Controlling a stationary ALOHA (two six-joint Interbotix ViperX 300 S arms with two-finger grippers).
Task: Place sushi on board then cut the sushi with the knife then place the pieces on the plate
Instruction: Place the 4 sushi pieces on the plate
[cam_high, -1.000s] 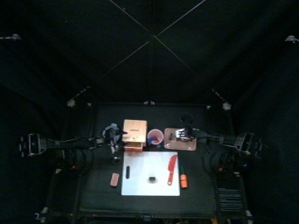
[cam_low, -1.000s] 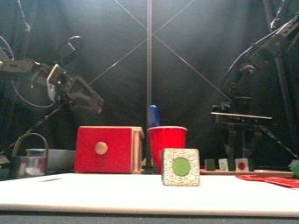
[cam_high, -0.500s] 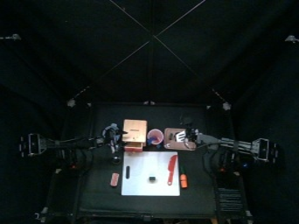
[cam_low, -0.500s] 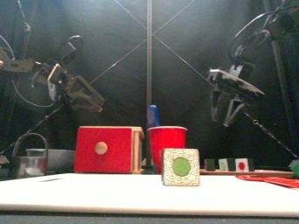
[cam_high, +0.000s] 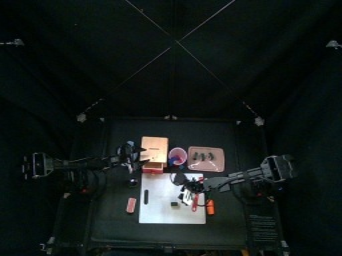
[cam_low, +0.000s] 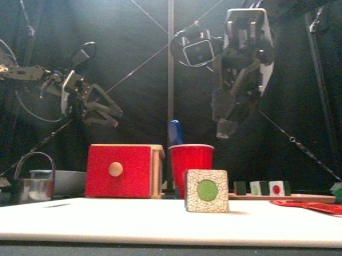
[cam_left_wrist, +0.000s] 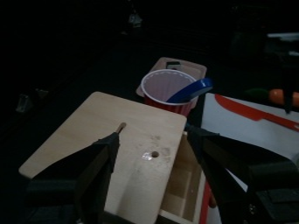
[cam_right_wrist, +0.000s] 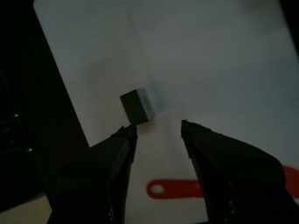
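The right tool (cam_right_wrist: 158, 129) hangs wide open over the sushi piece (cam_right_wrist: 138, 107) on the white board (cam_right_wrist: 216, 61), likely to grip it. The left tool (cam_left_wrist: 155, 131), also wide, hovers over the wooden box (cam_left_wrist: 107, 118).

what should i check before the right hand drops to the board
1. Sushi piece on white board: ok.
2. Right hand open: ok.
3. Sushi centred between its jaws: not ok, it sits nearer one jaw.
4. Red knife lying on the board, not gripped: ok.
5. Left hand clear, open above the wooden box: ok.
6. Room on the pink plate: ok.
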